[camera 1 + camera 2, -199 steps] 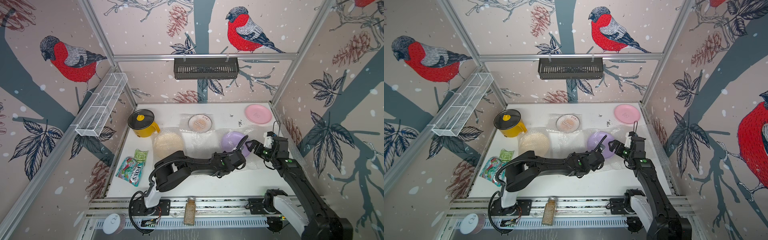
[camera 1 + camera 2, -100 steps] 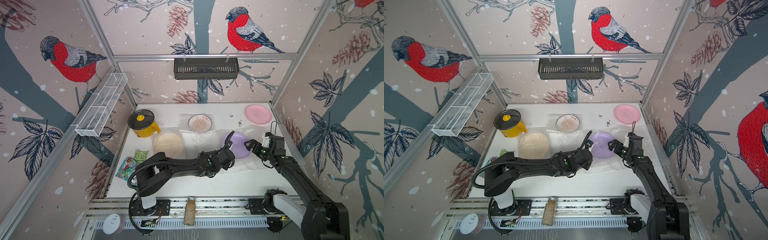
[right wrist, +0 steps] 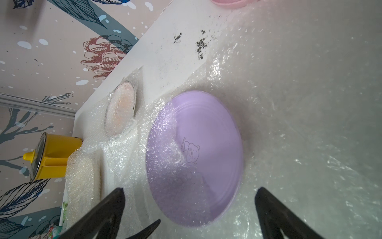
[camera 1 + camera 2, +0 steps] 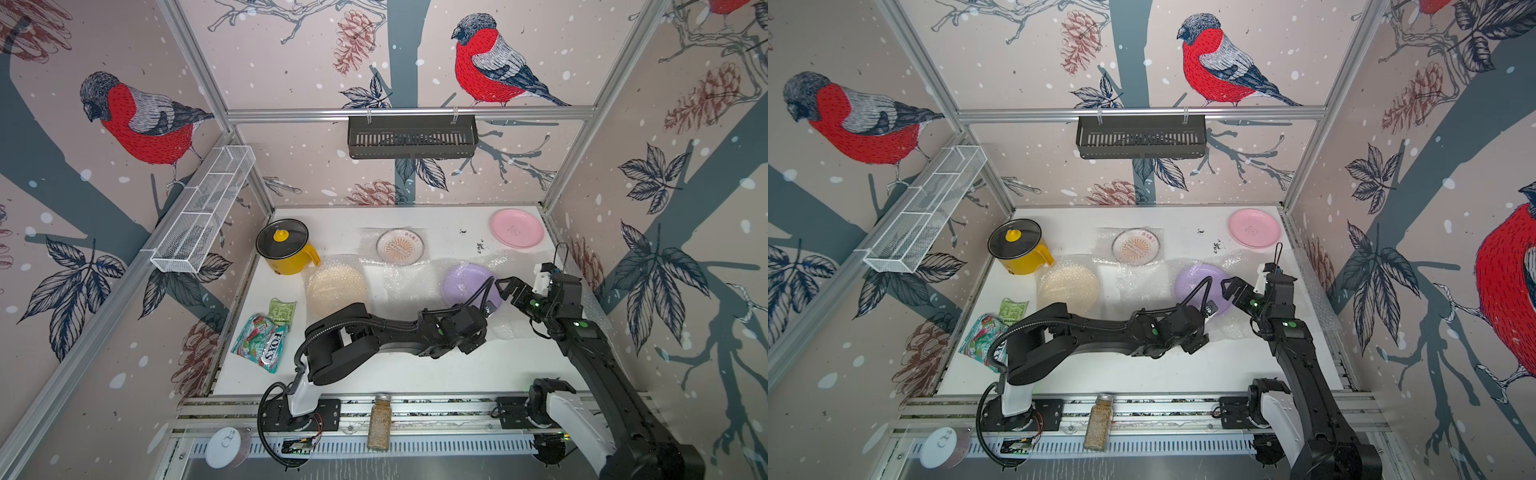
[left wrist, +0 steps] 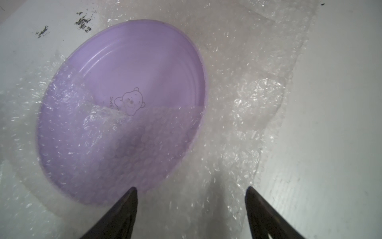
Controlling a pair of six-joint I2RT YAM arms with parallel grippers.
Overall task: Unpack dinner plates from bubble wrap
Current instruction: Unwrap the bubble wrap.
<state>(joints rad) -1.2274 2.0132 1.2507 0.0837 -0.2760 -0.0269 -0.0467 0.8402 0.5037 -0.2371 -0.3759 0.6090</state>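
Right of centre on the white surface (image 4: 415, 374): lilac plate (image 4: 465, 282), lying flat on a spread sheet of bubble wrap (image 5: 237, 103). Right half of that plate bare, with a small bear print in view. Left half under a crinkled flap of the same wrap, purple visible through the bubbles. Rest of the sheet spread to the right and the near side, flat on the surface.

Left end effector (image 5: 191, 188): jaws wide apart, gripping nothing, poised over the wrap at the plate's near rim. Right end effector (image 3: 190, 188): jaws spread fully, likewise empty, close by the plate's right edge; not touching it.

Far right corner: pink plate (image 4: 516, 228), unwrapped. Far middle: sunburst plate (image 4: 400, 247) beneath its own clear sheet. Left of the lilac one, just beside the yellow pot (image 4: 286, 249): cream plate (image 4: 337, 286), fully covered in wrap.
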